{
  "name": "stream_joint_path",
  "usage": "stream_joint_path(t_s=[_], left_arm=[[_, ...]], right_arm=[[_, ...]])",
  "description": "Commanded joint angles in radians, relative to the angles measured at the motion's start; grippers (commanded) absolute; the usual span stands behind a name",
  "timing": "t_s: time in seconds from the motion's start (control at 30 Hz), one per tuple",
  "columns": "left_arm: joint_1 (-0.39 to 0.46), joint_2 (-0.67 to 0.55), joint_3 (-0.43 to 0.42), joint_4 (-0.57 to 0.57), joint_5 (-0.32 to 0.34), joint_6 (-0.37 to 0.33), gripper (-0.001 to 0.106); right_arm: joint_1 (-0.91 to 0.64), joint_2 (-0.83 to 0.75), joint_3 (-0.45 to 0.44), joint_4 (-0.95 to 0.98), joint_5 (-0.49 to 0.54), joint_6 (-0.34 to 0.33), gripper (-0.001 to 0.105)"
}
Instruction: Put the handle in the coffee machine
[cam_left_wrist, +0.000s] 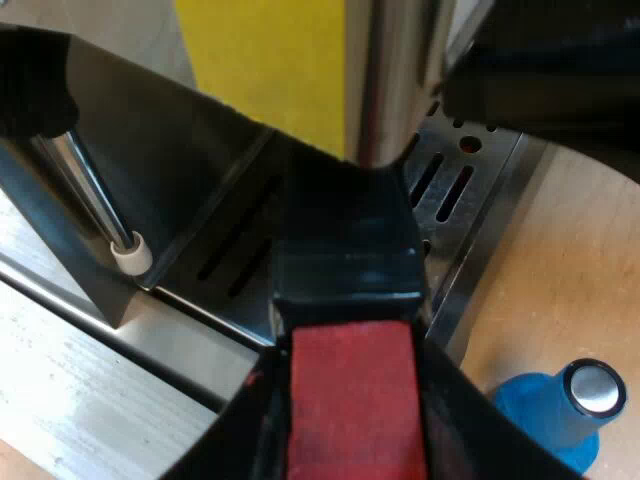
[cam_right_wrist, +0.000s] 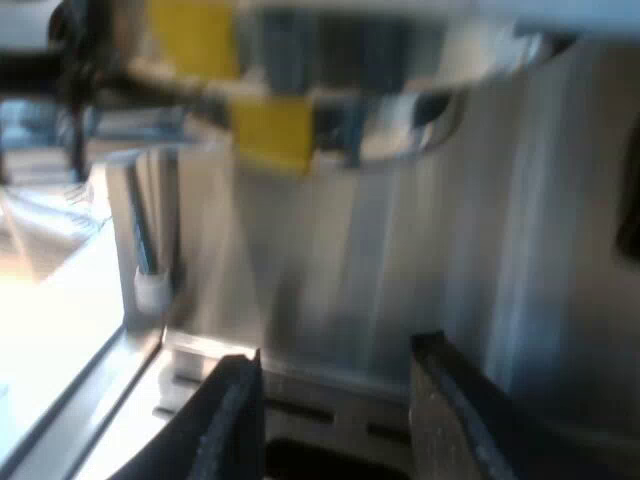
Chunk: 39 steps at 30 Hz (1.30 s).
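Two black fingers of the left gripper (cam_left_wrist: 350, 440) are clamped on the red end of the handle (cam_left_wrist: 345, 260) in the left wrist view, one on each side. The dark handle runs from there to its metal head, which is up at the front of the coffee machine (cam_left_wrist: 200, 180), above the slotted drip tray (cam_left_wrist: 455, 190). Whether the head is locked in, I cannot tell. The steam pipe (cam_left_wrist: 85, 190) hangs nearby, and a blue tamper (cam_left_wrist: 555, 410) stands on the wooden table (cam_left_wrist: 560, 270) beside the tray. I judge the handle stiff and heavy at its metal head, with a grip smooth enough to twist between the fingers. The red end looks like the right place to hold it, since it gives the most leverage for the locking turn.

In the right wrist view, the right gripper (cam_right_wrist: 333, 375) is spread wide with nothing between its fingers. It faces the machine's front, just over the tray's slots.
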<state>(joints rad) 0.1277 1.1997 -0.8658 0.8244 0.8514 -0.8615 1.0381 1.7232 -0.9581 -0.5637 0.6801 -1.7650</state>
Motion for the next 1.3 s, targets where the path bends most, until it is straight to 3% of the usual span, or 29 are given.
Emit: stream_joint_path(t_s=[0.03, 0.3, 0.47, 0.57, 0.7, 0.97, 1.3], left_arm=[[-0.002, -0.019, -0.021, 0.005, 0.114, 0.006, 0.0], [-0.002, -0.019, -0.021, 0.01, 0.113, 0.006, 0.0], [-0.002, -0.019, -0.021, 0.01, 0.113, 0.006, 0.0], [-0.002, -0.019, -0.021, 0.01, 0.113, 0.006, 0.0], [-0.002, -0.019, -0.021, 0.01, 0.113, 0.006, 0.0], [-0.002, -0.019, -0.021, 0.01, 0.113, 0.006, 0.0], [-0.002, -0.019, -0.021, 0.02, 0.113, 0.006, 0.0]], right_arm=[[-0.012, 0.015, -0.002, -0.071, -0.012, -0.02, 0.037], [-0.011, 0.101, -0.005, -0.328, 0.059, -0.039, 0.037], [-0.011, 0.11, -0.02, -0.326, 0.075, -0.041, 0.021], [-0.011, 0.11, -0.026, -0.319, 0.075, -0.041, 0.017], [-0.015, 0.11, -0.03, -0.312, 0.072, -0.041, 0.017], [-0.037, 0.152, -0.128, -0.291, 0.054, -0.054, 0.023], [-0.037, 0.157, -0.143, -0.403, 0.128, -0.054, 0.023]])
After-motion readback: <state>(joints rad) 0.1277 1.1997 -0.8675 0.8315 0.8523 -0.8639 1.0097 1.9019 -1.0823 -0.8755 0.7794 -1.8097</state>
